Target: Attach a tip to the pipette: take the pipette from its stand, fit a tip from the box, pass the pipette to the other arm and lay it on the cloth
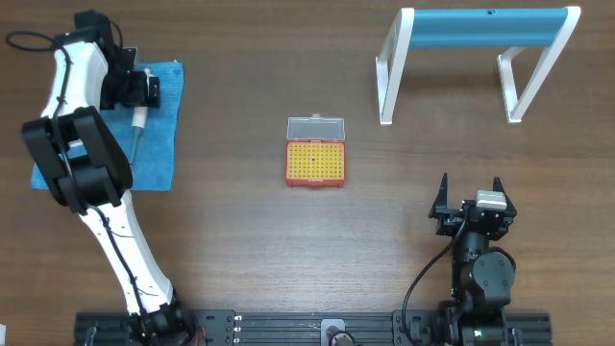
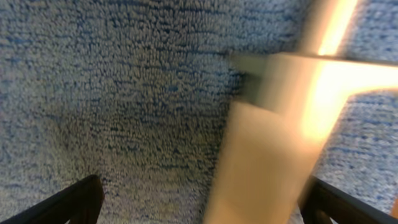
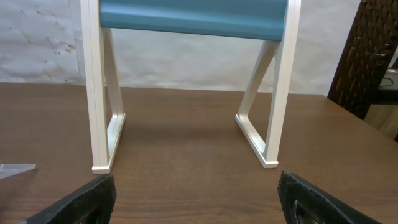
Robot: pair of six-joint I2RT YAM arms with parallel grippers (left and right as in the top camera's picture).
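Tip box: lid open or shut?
Open. The clear lid lies flipped back behind the tip box, leaving its yellow top exposed.

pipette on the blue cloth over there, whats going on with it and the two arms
The left arm's tool hangs open right above the pipette, which lies on the blue cloth at the far left. The right arm's tool is open and empty near its base, facing the pipette stand, which holds nothing. The tip box sits in the middle with its lid open. The task looks nearly done.
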